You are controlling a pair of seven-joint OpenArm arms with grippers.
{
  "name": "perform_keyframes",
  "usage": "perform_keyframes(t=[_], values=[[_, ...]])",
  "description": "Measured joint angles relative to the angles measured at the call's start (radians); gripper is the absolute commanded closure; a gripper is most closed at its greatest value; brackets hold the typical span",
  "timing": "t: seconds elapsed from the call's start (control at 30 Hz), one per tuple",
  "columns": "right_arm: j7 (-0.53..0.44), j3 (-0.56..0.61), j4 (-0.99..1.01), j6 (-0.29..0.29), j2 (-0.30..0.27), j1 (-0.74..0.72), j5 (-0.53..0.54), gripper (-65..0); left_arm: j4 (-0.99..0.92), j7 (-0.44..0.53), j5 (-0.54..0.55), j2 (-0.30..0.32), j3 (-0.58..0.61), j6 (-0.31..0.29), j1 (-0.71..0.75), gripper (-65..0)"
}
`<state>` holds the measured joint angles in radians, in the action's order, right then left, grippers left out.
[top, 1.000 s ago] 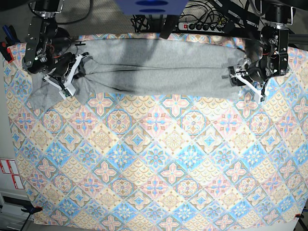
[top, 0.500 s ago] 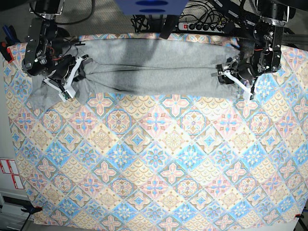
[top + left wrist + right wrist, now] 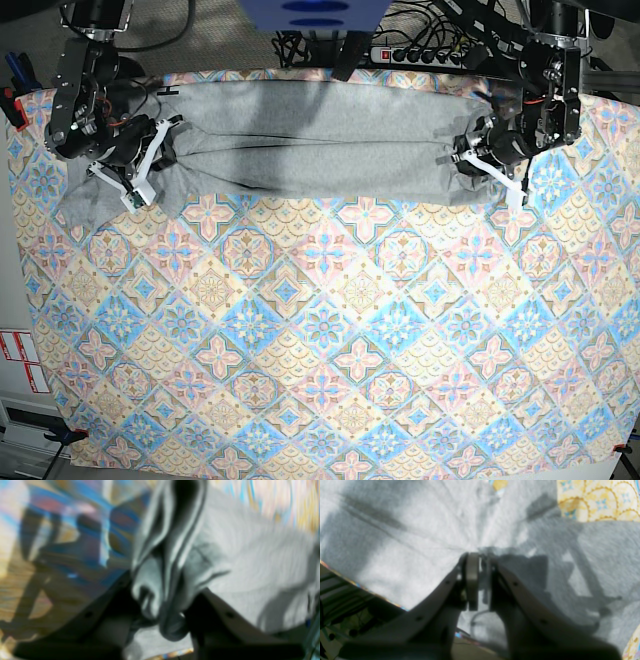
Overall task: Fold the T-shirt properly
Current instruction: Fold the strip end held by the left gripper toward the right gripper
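T-shirt [image 3: 320,140] up at the far edge of the worktop [image 3: 320,330], stretched as a long grey band from the far-left corner almost to the far-right one. The worktop itself wears a cloth [image 3: 330,360] of blue, pink and yellow tile medallions, and most of it lies bare toward the near edge. Behind the far edge there's a power strip [image 3: 420,55] amid a tangle of black cables [image 3: 300,45], with a blue object [image 3: 315,15] at top centre. Off the left edge, white labels with red print [image 3: 20,360] sit on a grey frame.

On to the shirt: plain heather grey on the side showing, with a long crease running along its middle and one sleeve [image 3: 95,205] spilling toward the left edge. The right end is bunched into tight gathers.

Right end effector [image 3: 150,160], near the far-left corner, has its jaws pressed almost together on a thin pinch of fabric; the right wrist view shows the grey cloth [image 3: 407,530] fanning out in radiating wrinkles from between the fingertips [image 3: 472,580].

Left end effector [image 3: 490,165], near the far-right corner, is clamped on a thick rolled wad; the blurred left wrist view shows deep folds of the shirt [image 3: 170,562] standing up between the two dark fingers [image 3: 220,615].
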<state>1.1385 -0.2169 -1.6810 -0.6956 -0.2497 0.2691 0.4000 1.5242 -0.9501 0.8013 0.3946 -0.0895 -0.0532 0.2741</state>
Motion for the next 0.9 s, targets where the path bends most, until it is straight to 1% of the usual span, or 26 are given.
perform_keyframes(t=[0.07,0.23,0.37,0.43,0.57,0.67,0.73,0.8,0.83,0.87,0.9], values=[[0.003,0.0,0.0,0.0,0.0,0.0,0.0,-5.6,-0.002,0.0,-0.003,-0.001,-0.035,0.002,0.0,0.0],[0.001,0.0,0.0,0.0,0.0,0.0,0.0,-5.6,-0.002,-0.003,-0.004,-0.002,-0.156,-0.003,-0.001,0.0],[0.0,0.0,0.0,0.0,0.0,0.0,0.0,-5.6,-0.004,-0.001,-0.094,-0.001,-0.213,0.002,-0.018,0.0],[0.0,0.0,0.0,0.0,0.001,0.0,0.0,-5.6,-0.004,-0.003,-0.124,-0.002,-0.246,-0.005,-0.025,0.0],[0.0,0.0,0.0,0.0,0.0,0.0,0.0,-5.6,-0.004,-0.002,-0.156,-0.002,-0.288,0.004,-0.024,0.0],[0.0,0.0,0.0,0.0,0.0,0.0,0.0,-5.6,0.018,-0.008,-0.156,-0.002,-0.291,0.005,-0.021,0.0],[0.001,0.0,0.0,0.0,0.0,0.0,0.0,-5.6,0.096,-0.007,-0.149,-0.013,-0.278,0.005,0.007,0.0],[0.0,0.0,0.0,0.0,0.0,0.0,0.0,-5.6,0.184,0.007,-0.126,-0.045,-0.244,0.002,0.04,0.0],[-0.001,0.0,0.0,0.0,0.0,0.0,0.001,-5.6,0.218,0.005,-0.116,-0.06,-0.219,0.008,0.053,0.0],[0.0,0.0,0.0,0.0,0.0,0.0,0.001,-5.6,0.246,-0.004,-0.106,-0.079,-0.197,0.001,0.063,0.0],[0.0,0.0,0.0,0.0,0.001,0.0,0.0,-5.6,0.27,-0.015,-0.085,-0.106,-0.172,0.002,0.071,0.0]])
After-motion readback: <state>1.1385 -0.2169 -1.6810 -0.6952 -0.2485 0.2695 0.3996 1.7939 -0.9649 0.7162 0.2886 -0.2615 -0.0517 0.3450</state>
